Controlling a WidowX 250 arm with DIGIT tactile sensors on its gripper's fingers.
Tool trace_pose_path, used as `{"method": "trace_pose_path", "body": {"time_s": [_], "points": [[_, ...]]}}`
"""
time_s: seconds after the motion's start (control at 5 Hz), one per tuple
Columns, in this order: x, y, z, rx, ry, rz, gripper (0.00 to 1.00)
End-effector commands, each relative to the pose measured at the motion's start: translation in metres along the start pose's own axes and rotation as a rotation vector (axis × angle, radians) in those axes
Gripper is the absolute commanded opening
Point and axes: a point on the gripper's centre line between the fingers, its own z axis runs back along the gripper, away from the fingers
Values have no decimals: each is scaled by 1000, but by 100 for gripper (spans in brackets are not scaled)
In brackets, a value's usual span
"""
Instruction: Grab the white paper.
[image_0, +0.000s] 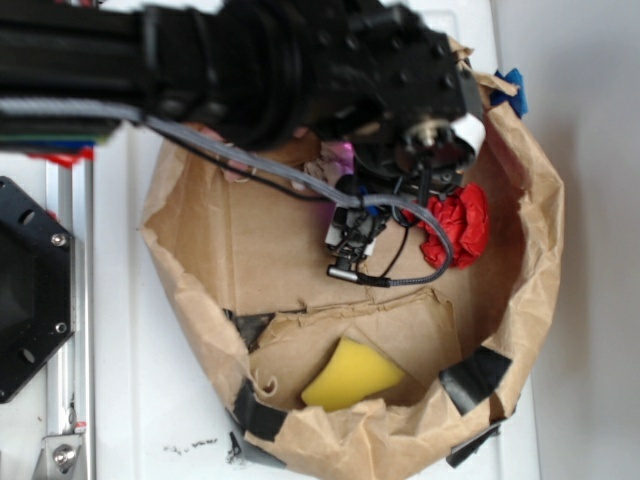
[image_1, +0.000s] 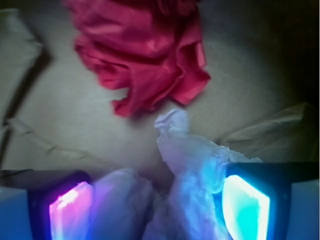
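Brown bag floor (image_1: 260, 85), gripper (image_1: 160, 205) w/ white paper (image_1: 195, 165) between fingers (grip unclear), red wad (image_1: 145, 50) beyond

I count one brown paper bag (image_0: 200, 250), torn open into a shallow basin. Inside it lies one red wrinkly wad (image_0: 462, 222) and one yellow sponge-like wedge (image_0: 352, 374). There is one white paper (image_1: 192, 165), seen only from my wrist, between my two lit pads (image_1: 70, 210): one glows pink, one cyan. I have one gripper (image_1: 159, 212). Black tape patches (image_0: 478, 376) on the bag's rim number about four, though the blur may hide more. One pink object (image_0: 340, 155) peeks from under my arm; I cannot tell what it is. One blue piece (image_0: 512, 82) shows at the bag's far rim.
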Motion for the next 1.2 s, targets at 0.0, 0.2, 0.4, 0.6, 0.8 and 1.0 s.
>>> {"method": "trace_pose_path", "body": {"time_s": [0.0,0.2,0.4,0.6,0.8,1.0], "points": [[-28,-8,-19,80,10,16,0],[-29,-9,-19,81,5,13,0],[-28,-8,-19,79,-1,13,0],[-27,-8,-19,70,-9,17,0],[-28,-11,-9,42,-48,19,0],[-32,-25,0,-14,-92,-9,0]]}}
